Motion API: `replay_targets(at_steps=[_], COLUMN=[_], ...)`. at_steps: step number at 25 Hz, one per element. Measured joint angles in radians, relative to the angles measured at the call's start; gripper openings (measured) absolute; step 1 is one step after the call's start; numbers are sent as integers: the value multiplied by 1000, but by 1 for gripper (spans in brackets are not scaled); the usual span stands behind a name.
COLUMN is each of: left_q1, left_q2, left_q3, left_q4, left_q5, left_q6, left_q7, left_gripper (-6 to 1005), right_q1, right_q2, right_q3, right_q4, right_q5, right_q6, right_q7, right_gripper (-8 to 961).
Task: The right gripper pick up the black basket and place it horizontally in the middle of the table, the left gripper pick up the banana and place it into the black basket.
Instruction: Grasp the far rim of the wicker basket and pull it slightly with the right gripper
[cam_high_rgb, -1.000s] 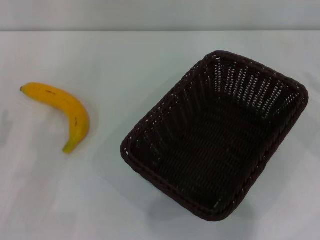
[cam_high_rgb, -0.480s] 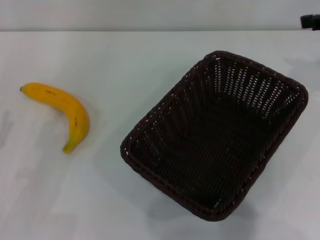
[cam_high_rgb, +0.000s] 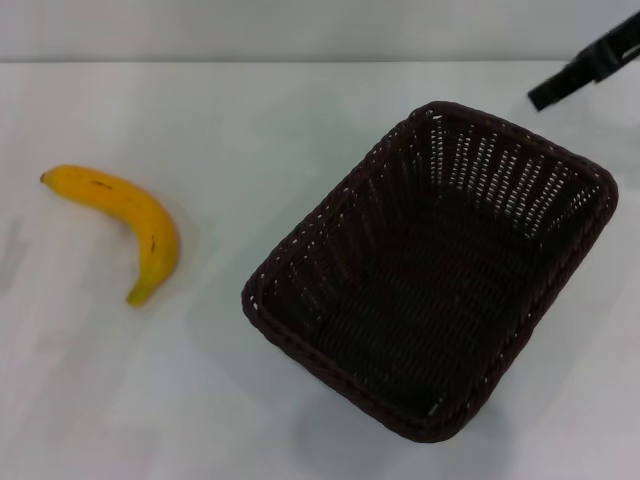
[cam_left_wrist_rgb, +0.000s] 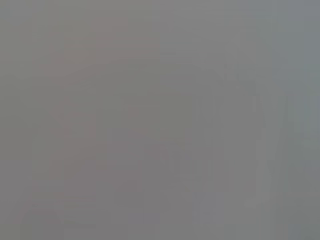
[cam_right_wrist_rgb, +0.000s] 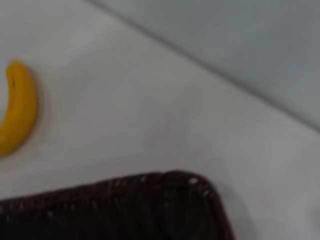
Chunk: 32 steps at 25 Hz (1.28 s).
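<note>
In the head view, nearest you at the lower centre-right of the frame, lies the large rectangular dark brown-black woven wicker basket (cam_high_rgb: 430, 275), resting on the plain smooth white tabletop (cam_high_rgb: 250, 120). You see it set at a diagonal, its near short end at the lower left and its far corner toward the upper right; the open-weave slotted sides and braided rim are fully visible, and its interior holds nothing.

At the left of the frame, well apart from the basket, you see the single curved yellow banana (cam_high_rgb: 125, 222) lying flat on the tabletop, its dark stem tip toward the upper left and its other end pointing down toward the lower left.

Farthest from you, at the upper right corner of the frame, a slim black part of the right gripper (cam_high_rgb: 585, 65) enters the view, beyond the basket's far corner and apart from its rim. You cannot tell from this whether its claw is released or clenched; it grasps nothing that you can see.

In the right wrist view you see one rounded corner of the basket (cam_right_wrist_rgb: 150, 207), the tabletop (cam_right_wrist_rgb: 150, 115) and the banana (cam_right_wrist_rgb: 19, 112) at the left edge.

The left wrist view is a uniform grey field; the left gripper appears in no view.
</note>
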Motion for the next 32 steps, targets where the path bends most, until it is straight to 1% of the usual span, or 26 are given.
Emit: replay_targets(at_steps=[4,7,11,17,20,23,25,32], left_q1=[-5,-8,-12,-4,-4,-4,-4,6], left_q2=[0,-1,-1,0,0,0,0,-3], left_q3=[0,0,0,0,0,0,0,0], left_q4=[3,4,4,4,4,2,-1,-2], left_q5=[3,3,5,23,35,53,54,70], left_q6=[-8,-20,-24,-35,-33,-30,-30,-41], left_q7=[-9,-16,-25,-28,-27,-24,-22,-24], left_gripper=[880,880,879,879,879,879,879,879], right_q1=[80,114,133,148,151,161,178,224], right_q2=[-4,-1,2,25,42,64,68,70], right_q3=[-35,-38,-67,-97,-119,-135,-150,-196], right_q4=[141,190,226,299,317,330,367,473], right_q5=[-81,-132,-158,-203,-228,-253,-255,-255], right_q6=[-28,-45,-80,-136,-169,-185,-190,-220], right_q7=[1,-3,7,21,31,38,43,63], right_gripper=[671,672,672,673,674,674,674,670])
